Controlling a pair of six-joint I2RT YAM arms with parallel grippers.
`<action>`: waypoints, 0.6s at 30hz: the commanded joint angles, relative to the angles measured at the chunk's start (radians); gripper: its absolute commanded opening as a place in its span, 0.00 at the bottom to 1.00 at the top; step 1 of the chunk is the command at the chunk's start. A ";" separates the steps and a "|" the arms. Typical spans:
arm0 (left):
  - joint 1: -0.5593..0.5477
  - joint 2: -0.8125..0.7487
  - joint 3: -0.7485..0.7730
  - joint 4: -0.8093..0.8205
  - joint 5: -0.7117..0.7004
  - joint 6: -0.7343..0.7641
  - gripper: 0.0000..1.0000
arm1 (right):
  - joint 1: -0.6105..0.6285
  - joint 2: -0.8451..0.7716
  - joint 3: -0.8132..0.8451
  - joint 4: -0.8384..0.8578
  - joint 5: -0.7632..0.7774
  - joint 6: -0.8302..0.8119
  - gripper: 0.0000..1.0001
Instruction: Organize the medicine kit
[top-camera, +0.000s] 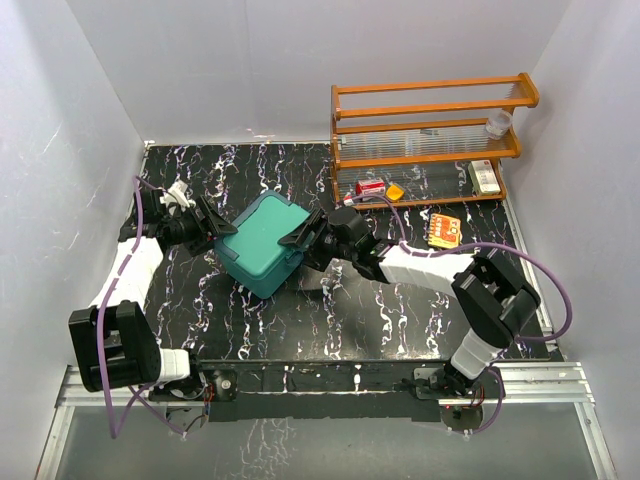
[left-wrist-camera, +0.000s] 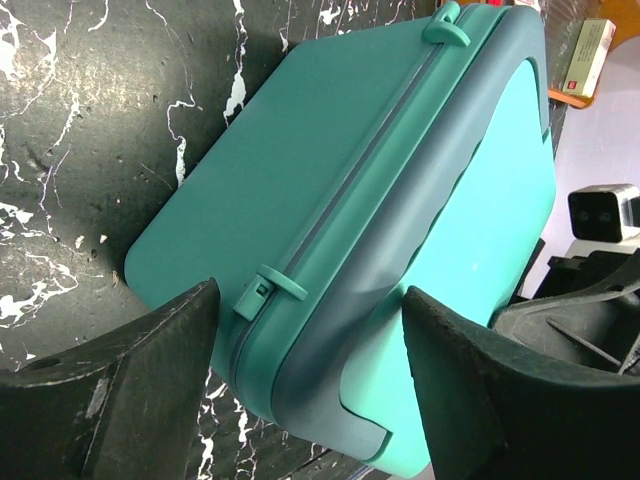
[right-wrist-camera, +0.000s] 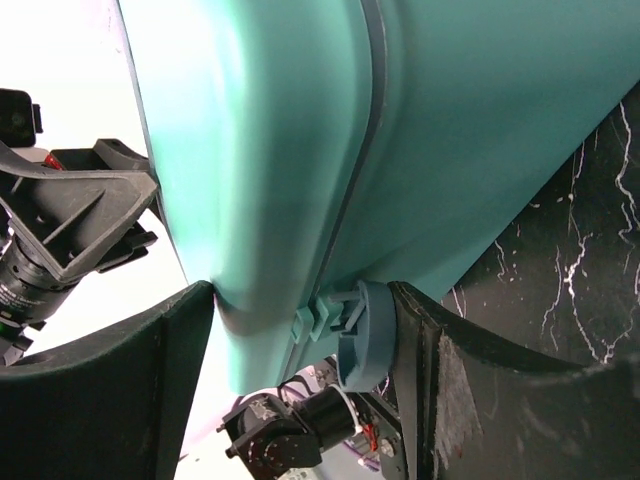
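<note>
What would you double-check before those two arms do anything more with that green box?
1. Teal-green plastic medicine kit lid shut: ok, seam looks closed.
2. Left end effector open around the kit's edge: ok.
3. Right end effector firmly pressing the kit: cannot tell.
4. Blue-grey round fitting on the seam sits inside the right opening: ok.
5. Orange flat packet lying apart from the kit: ok.

The medicine kit (top-camera: 258, 240) is teal-green, the table (top-camera: 300, 325) black with white veins.
</note>
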 joint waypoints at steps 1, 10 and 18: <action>-0.025 0.003 -0.038 -0.091 -0.119 0.012 0.67 | 0.016 -0.064 0.052 -0.158 0.074 0.012 0.64; -0.024 0.011 -0.018 -0.099 -0.167 0.016 0.68 | 0.016 -0.096 0.078 -0.206 0.088 0.028 0.61; -0.024 0.019 -0.016 -0.100 -0.160 0.021 0.69 | 0.017 -0.090 0.082 -0.154 0.038 0.034 0.50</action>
